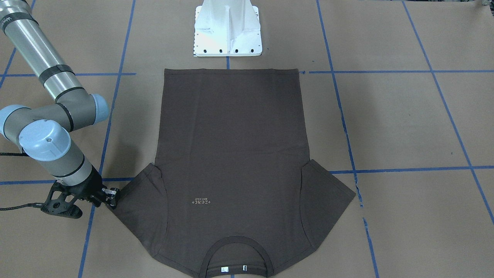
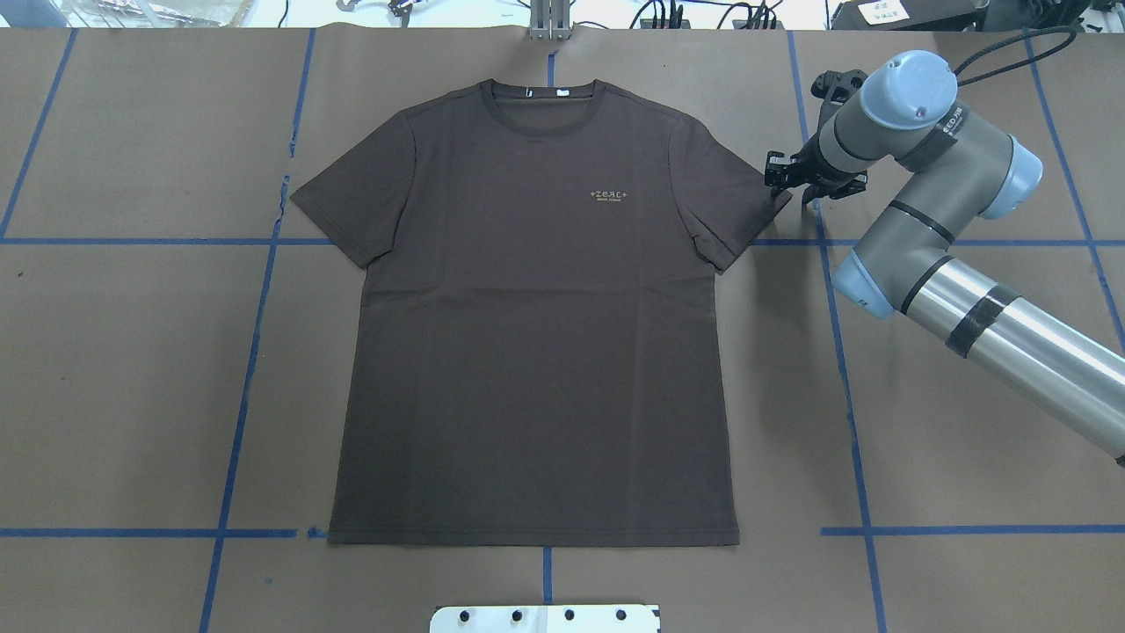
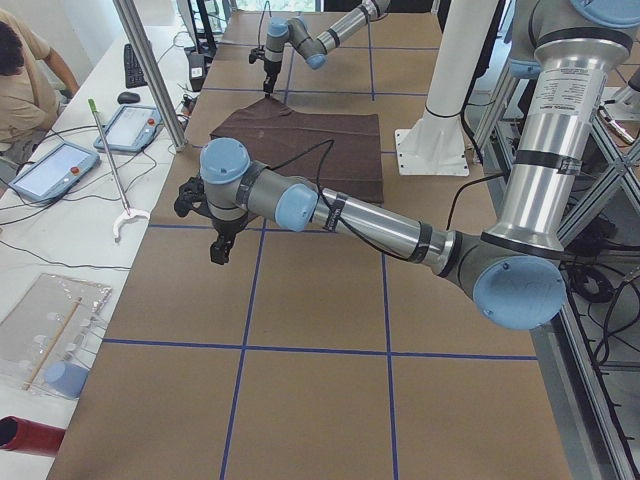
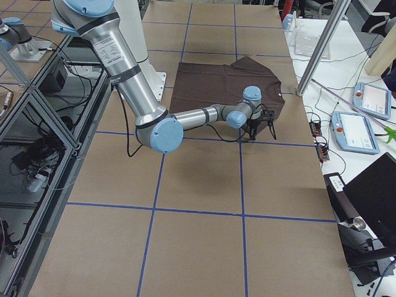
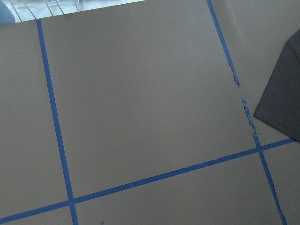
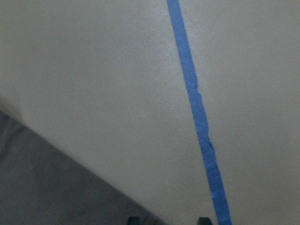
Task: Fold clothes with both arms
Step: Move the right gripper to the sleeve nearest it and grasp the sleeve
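Observation:
The dark brown T-shirt (image 2: 536, 334) lies flat and spread out, front up, with its collar on the far side from the robot's base; it also shows in the front-facing view (image 1: 231, 154). My right gripper (image 2: 784, 179) is at the outer corner of the shirt's sleeve on my right side, low over the table (image 1: 112, 195). In the right wrist view its two fingertips (image 6: 134, 219) stand apart, open, at the sleeve's edge (image 6: 56, 187). My left gripper (image 3: 218, 250) hangs over bare paper beyond the other sleeve (image 5: 286, 93); it is open.
The white pedestal base (image 1: 227, 31) stands just beyond the shirt's hem. Blue tape lines (image 2: 255, 308) cross the brown paper table cover. A side bench with tablets (image 3: 50, 165), a metal post (image 3: 150, 70) and a seated person (image 3: 25, 70) lies along the far edge.

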